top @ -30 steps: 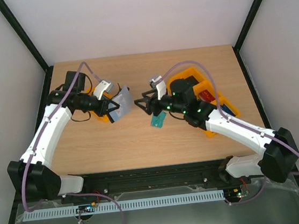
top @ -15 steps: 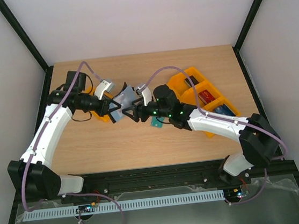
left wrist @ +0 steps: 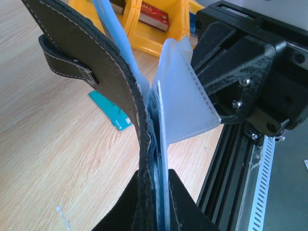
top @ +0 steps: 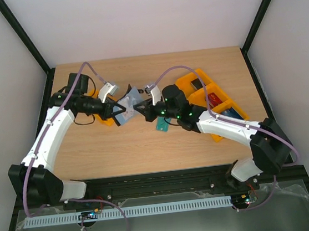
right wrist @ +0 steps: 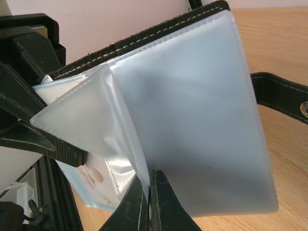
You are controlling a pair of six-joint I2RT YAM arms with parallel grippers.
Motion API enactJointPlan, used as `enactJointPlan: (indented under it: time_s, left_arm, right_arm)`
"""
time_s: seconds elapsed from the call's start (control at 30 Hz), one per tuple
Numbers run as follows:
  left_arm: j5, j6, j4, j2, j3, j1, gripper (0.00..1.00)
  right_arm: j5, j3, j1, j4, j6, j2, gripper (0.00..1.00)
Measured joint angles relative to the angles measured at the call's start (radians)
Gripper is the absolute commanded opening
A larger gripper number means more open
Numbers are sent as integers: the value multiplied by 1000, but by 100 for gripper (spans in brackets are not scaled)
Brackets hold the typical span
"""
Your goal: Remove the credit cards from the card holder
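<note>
The card holder (top: 128,100) hangs open above the table, black outside with frosted inner sleeves (right wrist: 192,110). My left gripper (top: 122,113) is shut on its lower edge, the black cover (left wrist: 96,62) and sleeves pinched between the jaws (left wrist: 156,202). My right gripper (top: 139,109) meets it from the right and is shut on the edge of one frosted sleeve (right wrist: 151,202). The clasp tab (right wrist: 281,98) sticks out to the right. One teal credit card (top: 163,125) lies flat on the wood below the right wrist, also in the left wrist view (left wrist: 109,111).
An orange tray (top: 211,95) with a red block and a black block stands behind and partly under the right arm. Another orange tray (top: 103,120) sits under the left gripper. The table's near metal rail (left wrist: 240,163) runs close by.
My right gripper has moved left from above the teal card to the held card holder and shut on a sleeve. The left gripper kept its hold, barely shifting.
</note>
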Motion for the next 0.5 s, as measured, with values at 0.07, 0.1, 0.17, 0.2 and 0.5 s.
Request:
enactJointPlan:
  time_s: [0.07,0.1,0.17,0.2,0.5]
  left_arm:
    - [18,9,11,0,1,-3,2]
    - [24,11,16,0,1,-3,2]
    - [34,16,25,0,2,-6,2]
    - [33,16,22,0,2,-9,2]
    - [-306,-93,76,0,-1,-29,2]
  right_arm:
    - [-29,-5,-20,-1,13,-14,2]
    - [-48,-9,-32,-1,20,-22,4]
    - [-74,-17,-61,-8,35,-38,16]
    - [-71,-19,-76,-16,41,-43,23]
    - [-9,30,-240,-238,69,-54,33]
